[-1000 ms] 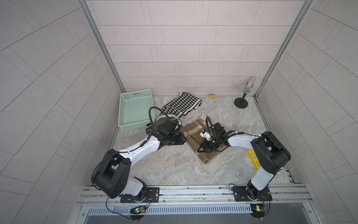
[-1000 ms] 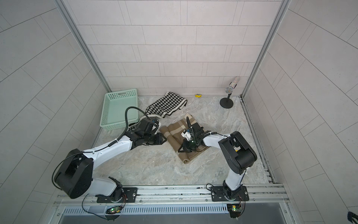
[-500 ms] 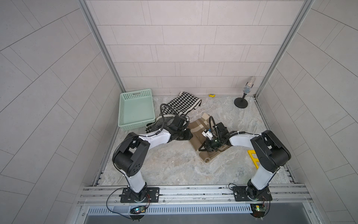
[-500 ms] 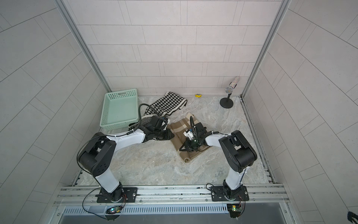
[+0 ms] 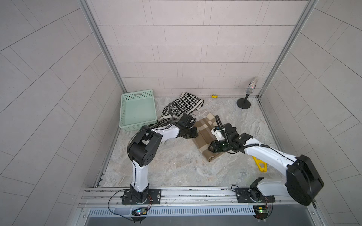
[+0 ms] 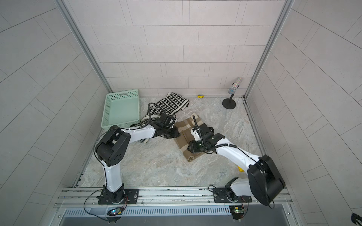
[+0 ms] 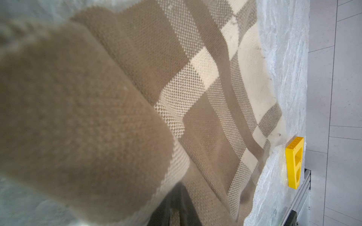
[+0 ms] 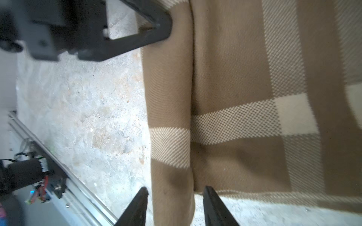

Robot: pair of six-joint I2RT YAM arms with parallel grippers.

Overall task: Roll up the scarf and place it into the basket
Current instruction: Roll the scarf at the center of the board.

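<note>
In both top views a soft knitted scarf (image 5: 203,137), tan with cream checks, lies on the gray stony floor (image 5: 176,168) inside white tiled walls (image 5: 176,49), near the holey green basket (image 5: 135,126). Its rolled edge runs slantwise from the left gripper (image 5: 194,134) to the right gripper (image 5: 210,149). In the left wrist view the fuzzy roll fills the left part of the picture, so I cannot tell that grip. In the right wrist view two black fingers (image 8: 141,203) stand apart astride the roll, not squeezing.

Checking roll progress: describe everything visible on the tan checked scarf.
The tan scarf is knit, brown-beige with cream check bands. It lies on the marble-look table, its front edge wound into a narrow roll, the rest flat. The open right gripper straddles one roll end; the left gripper sits at the other.
</note>
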